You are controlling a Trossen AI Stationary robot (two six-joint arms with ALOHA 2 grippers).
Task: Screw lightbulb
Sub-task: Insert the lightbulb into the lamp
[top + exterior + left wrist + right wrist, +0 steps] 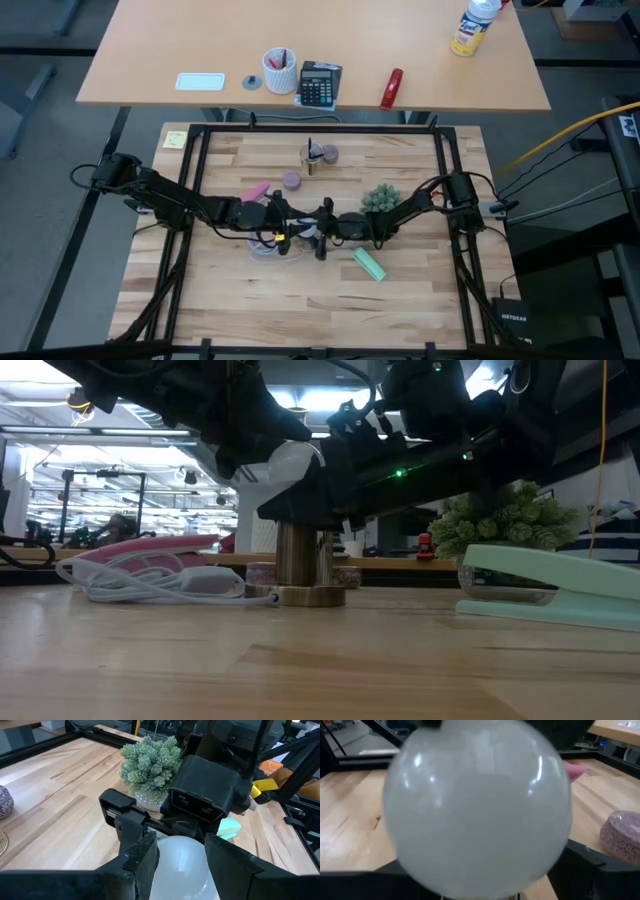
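Note:
The lightbulb [290,463], frosted white and round, stands above the socket's metal tube [300,555], which rises from a tan disc [305,597] on the table's middle. My left gripper [283,222] reaches in from the table's left and is shut on the bulb [180,865]. My right gripper [318,228] comes from the table's right and is open. Its fingers stand on either side of the bulb [480,810], which fills its wrist view. Both grippers hide the bulb's screw base. My left gripper pinches the bulb's round glass [165,860] between its two fingers [142,857], one on each side. The fingers come nearly level from the table's left, tipped slightly down. The bulb sits upright over the socket's tube; the joint between them is hidden by the grippers.
A mint-green bar [368,264] lies near the right gripper toward the near edge. A small green plant [380,198] stands behind that arm. A white cable with a switch [150,582] lies left of the socket, a pink object [258,190] and purple rolls [291,180] farther back.

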